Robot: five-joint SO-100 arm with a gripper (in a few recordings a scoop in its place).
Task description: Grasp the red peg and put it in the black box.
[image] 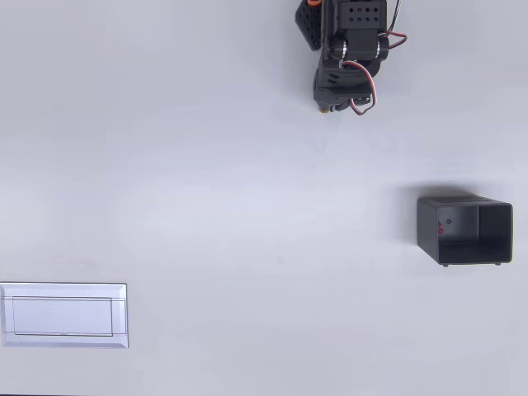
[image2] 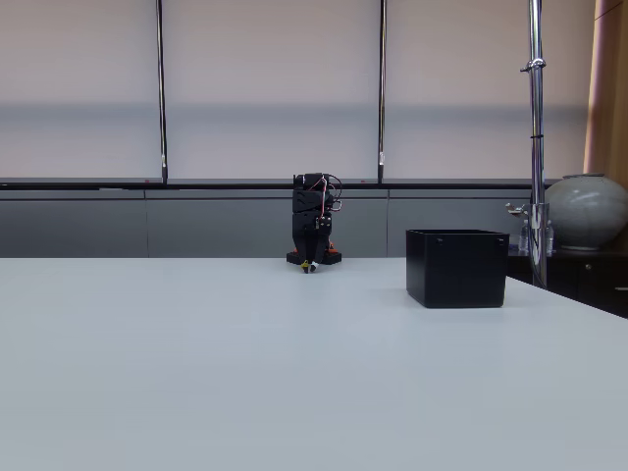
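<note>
Bench (image: 206, 190): a plain white surface. In the overhead view it runs to every edge; the fixed view looks along it at a low angle toward a grey wall and window blinds.
Arm (image: 351, 49): black, with red and white wires, folded up at the top edge of the overhead view. In the fixed view it stands as a compact upright stack at the far side of the bench.
Black box (image: 464, 231): on the bench at the right of the overhead view, well apart from the arm; this view looks into its open top. The fixed view (image2: 456, 267) shows its outer walls and rim, not its floor.
White tray (image: 63, 315): a flat rectangle at the lower left edge of the overhead view, far from both box and arm.
Hand (image: 323, 103): points down at the bench beneath the folded arm, holding nothing visible. In the fixed view (image2: 309, 265) its tip is a small blur just above the bench; whether the fingers are spread or pressed together I cannot tell.
Red peg (image: 440, 229): a tiny red speck inside the black box, against its left inner wall in the overhead view, well apart from the hand.
</note>
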